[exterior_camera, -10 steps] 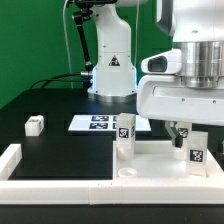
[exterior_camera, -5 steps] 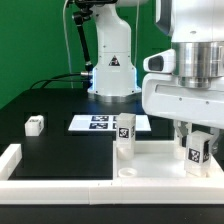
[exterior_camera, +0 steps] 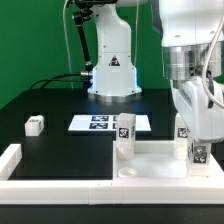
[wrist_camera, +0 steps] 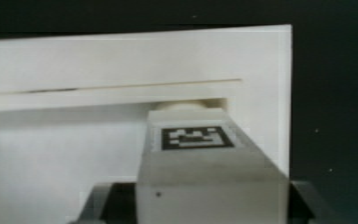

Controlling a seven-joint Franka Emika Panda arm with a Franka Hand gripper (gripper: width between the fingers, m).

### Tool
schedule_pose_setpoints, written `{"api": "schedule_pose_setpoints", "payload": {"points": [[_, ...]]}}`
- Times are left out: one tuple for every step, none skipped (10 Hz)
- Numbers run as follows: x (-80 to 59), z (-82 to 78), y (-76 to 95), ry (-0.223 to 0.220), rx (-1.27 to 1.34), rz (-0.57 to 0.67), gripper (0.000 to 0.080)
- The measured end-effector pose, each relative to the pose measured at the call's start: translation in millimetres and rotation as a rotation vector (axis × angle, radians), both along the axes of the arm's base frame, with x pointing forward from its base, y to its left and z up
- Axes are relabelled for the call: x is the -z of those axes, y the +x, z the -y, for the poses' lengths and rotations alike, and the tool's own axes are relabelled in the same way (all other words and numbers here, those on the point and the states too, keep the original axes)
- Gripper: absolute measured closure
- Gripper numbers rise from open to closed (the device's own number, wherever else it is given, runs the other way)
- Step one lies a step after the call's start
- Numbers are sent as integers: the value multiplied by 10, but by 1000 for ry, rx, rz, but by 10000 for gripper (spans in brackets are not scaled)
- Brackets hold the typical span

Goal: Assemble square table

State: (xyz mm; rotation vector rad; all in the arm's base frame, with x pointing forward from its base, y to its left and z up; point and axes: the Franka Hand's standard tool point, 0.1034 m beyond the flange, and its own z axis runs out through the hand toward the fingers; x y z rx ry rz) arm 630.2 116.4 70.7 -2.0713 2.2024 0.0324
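The white square tabletop (exterior_camera: 150, 160) lies at the front of the black table. One white tagged leg (exterior_camera: 125, 135) stands upright on its far left corner. My gripper (exterior_camera: 196, 140) is shut on a second tagged leg (exterior_camera: 200, 155) and holds it upright at the tabletop's right corner. In the wrist view the held leg (wrist_camera: 197, 150) sits between the dark fingers (wrist_camera: 115, 205), its tag facing the camera, with the tabletop (wrist_camera: 87, 70) behind it. A third leg (exterior_camera: 35, 125) lies loose on the table at the exterior view's left. The fourth leg stands upright just behind the held leg.
The marker board (exterior_camera: 95, 123) lies flat behind the tabletop. A long white border rail (exterior_camera: 12, 158) runs along the front and the exterior view's left. The robot base (exterior_camera: 110, 70) stands at the back.
The wrist has turned and tilted above the held leg. The leg is now gripped.
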Motion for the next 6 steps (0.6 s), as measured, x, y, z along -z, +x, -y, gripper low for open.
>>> {"api": "schedule_pose_setpoints", "payload": {"points": [[0,-11,1,6,82,-6,509],[2,-8,0,6,81,-6,509],[3,-9,0,2,44,-3,509],[2,-12,0,0,32,-2,334],[-7,-25,14,-34,-157,22,215],[-18,-66,26,-52,-291,47,215]]}}
